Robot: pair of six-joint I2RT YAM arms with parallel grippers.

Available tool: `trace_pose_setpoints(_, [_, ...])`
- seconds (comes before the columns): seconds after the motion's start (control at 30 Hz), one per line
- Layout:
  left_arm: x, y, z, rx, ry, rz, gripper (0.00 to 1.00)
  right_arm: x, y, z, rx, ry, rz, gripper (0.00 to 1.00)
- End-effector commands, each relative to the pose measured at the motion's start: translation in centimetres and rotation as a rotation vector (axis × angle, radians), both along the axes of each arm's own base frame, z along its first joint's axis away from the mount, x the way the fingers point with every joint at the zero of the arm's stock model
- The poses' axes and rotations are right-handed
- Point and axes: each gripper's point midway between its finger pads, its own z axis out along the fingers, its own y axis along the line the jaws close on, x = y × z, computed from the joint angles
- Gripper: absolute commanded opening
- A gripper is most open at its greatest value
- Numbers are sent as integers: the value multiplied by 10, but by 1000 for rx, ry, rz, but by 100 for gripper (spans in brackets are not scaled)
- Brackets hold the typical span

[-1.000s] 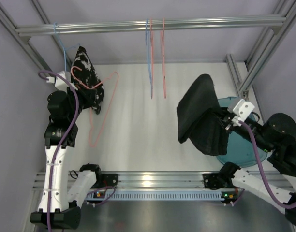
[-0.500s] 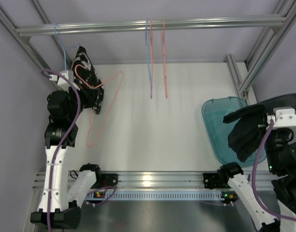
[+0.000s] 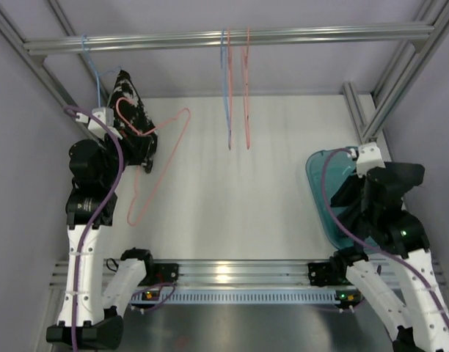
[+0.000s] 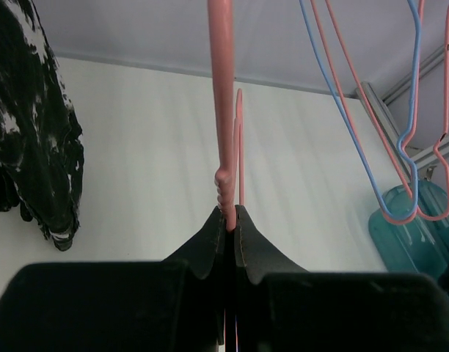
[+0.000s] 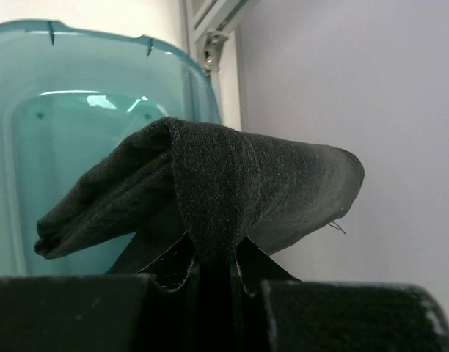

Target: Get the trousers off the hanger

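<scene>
The plain black limp cloth trousers (image 5: 210,183) are off any hanger, draped in a fold over the right gripper (image 5: 213,264), whose jaws are pinched tight on the fabric; in the right wrist view they hang directly over the translucent teal plastic bin (image 3: 318,176) at the right of the overhead frame, not yet let go. So one pair looks as good as done; only the drop remains.

The other pair, the black trousers with white splotchy print (image 3: 128,103), sit in the upper left of the overhead frame, apparently hung by the thin blue wire hanger (image 3: 98,73) from the aluminium rail (image 3: 283,35); that pair is still to come off, by my reading. Just beside them the left gripper (image 4: 230,220) is clamped shut on the bare pink wire hanger (image 3: 162,158), which slants down toward the lower left; three spare hangers, one blue (image 3: 228,88) and two pink (image 3: 247,88), dangle at the rail's middle.

Against a second ago: the black pair was held up, spread wide, left of the bin; the right arm swung out to the far right edge, and now it is back over the bin with the cloth bunched under the wrist; the left side has barely shifted, the pink hanger tilted a touch further.
</scene>
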Motion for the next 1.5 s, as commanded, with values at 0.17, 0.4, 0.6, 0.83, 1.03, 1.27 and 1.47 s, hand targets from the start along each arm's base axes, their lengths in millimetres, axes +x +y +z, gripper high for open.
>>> trace_pose_setpoints(0.17, [-12, -3, 39, 137, -137, -64, 0, 100, 29, -50, 21, 25, 10, 20])
trace_pose_setpoints(0.4, [-3, -11, 44, 199, -136, -144, 0, 144, 63, -68, 179, 83, 54, 76])
trace_pose_setpoints(0.6, [43, -4, 60, 277, -128, -130, 0, 134, 80, -25, 272, 12, 152, 100])
trace_pose_setpoints(0.83, [77, -14, 92, 313, -171, -132, 0, 111, 74, 37, 246, -100, 198, 99])
trace_pose_setpoints(1.03, [91, -37, 111, 315, -198, -118, 0, 95, 75, 85, 263, -186, 238, 99])
trace_pose_setpoints(1.27, [115, -62, 125, 349, -210, -55, 0, 89, 81, 107, 336, -187, 238, 99])
trace_pose_setpoints(1.47, [143, -62, 123, 446, -199, 48, 0, 88, 84, 110, 370, -189, 239, 99])
